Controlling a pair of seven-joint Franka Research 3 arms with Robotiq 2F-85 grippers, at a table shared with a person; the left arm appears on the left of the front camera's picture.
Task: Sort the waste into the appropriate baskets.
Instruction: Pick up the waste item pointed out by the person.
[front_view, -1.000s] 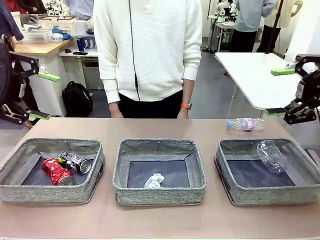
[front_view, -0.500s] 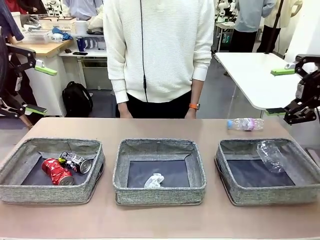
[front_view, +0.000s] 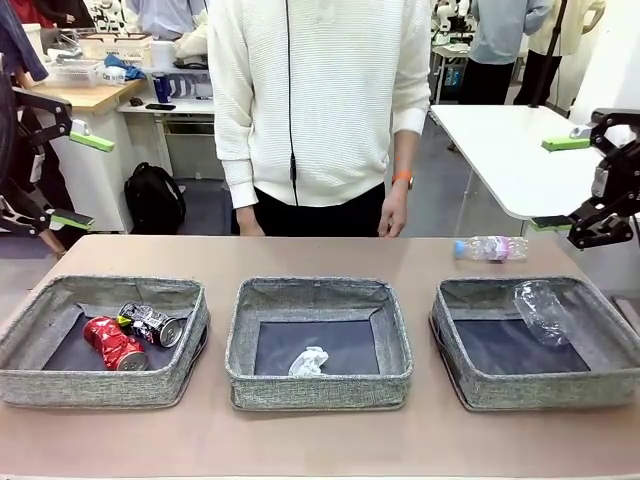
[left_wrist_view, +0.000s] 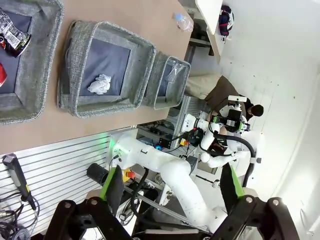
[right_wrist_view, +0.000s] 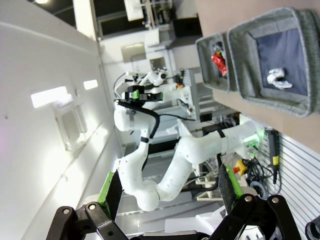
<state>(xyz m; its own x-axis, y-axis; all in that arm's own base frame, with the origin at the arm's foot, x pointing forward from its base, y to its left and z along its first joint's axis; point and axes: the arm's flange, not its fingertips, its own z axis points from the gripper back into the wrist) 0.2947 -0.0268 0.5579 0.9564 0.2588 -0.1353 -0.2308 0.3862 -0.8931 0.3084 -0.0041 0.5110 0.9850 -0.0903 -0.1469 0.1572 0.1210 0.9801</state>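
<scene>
Three grey baskets stand in a row. The left basket (front_view: 100, 385) holds a crushed red can (front_view: 112, 343) and a crushed dark can (front_view: 152, 324). A white paper wad (front_view: 308, 361) lies in the middle basket (front_view: 320, 392), and a clear bottle (front_view: 541, 311) in the right basket (front_view: 540, 390). A second clear bottle (front_view: 490, 247) lies on the table beyond the right basket. My left gripper (front_view: 82, 180) hangs open above the table's far left corner. At the right edge my right gripper (front_view: 558, 183) is open above that bottle. Both hold nothing.
A person in a white sweater (front_view: 315, 100) stands at the far side, with a hand (front_view: 393, 215) near the table edge. A white table (front_view: 500, 150) stands behind on the right. The left wrist view takes in the baskets (left_wrist_view: 100, 107) and the loose bottle (left_wrist_view: 184, 21).
My left gripper has moved slightly up and back to the left. The person has stepped a little to the right and raised that hand. The right arm has stayed still.
</scene>
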